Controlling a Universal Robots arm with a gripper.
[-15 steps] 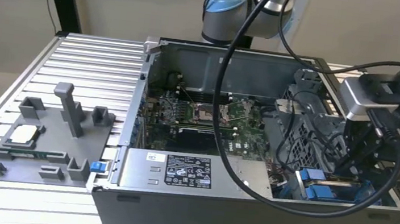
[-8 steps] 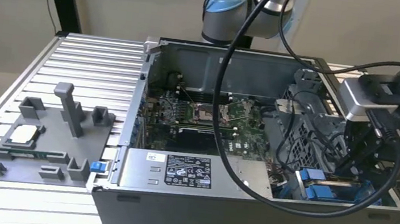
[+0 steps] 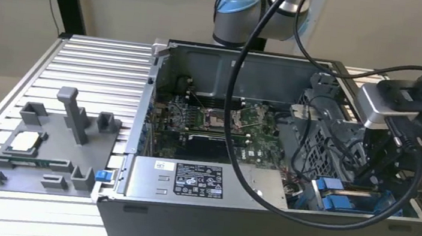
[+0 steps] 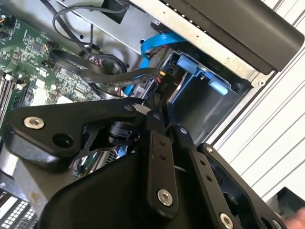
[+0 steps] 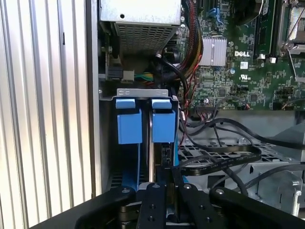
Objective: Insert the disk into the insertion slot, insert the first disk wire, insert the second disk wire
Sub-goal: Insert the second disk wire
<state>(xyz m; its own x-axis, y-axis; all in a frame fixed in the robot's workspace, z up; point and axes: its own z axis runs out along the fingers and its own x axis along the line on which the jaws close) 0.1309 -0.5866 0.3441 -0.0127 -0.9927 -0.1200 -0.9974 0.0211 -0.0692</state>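
In the exterior view, the gripper [image 3: 366, 184] hangs inside the open computer case [image 3: 262, 227] at its 4 o'clock corner, directly over the insertion slot [image 3: 330, 187]. The second wrist view adds a blue cable [image 4: 157, 42] curving beside that slot, but it cannot be told whether the jaws are spread or pressed together. The first wrist view alone shows two blue tabs [image 5: 128, 120] side by side with a thin metal edge between them, and it cannot be told whether this is the disk.

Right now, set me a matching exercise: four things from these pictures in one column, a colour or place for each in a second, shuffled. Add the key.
1. motherboard
2. power supply
3. slot tabs
4. fixture

A. bright blue
B. green
C. on the table, outside the case
D. silver, with a label

Pairs: 1-B, 2-D, 3-A, 4-C.
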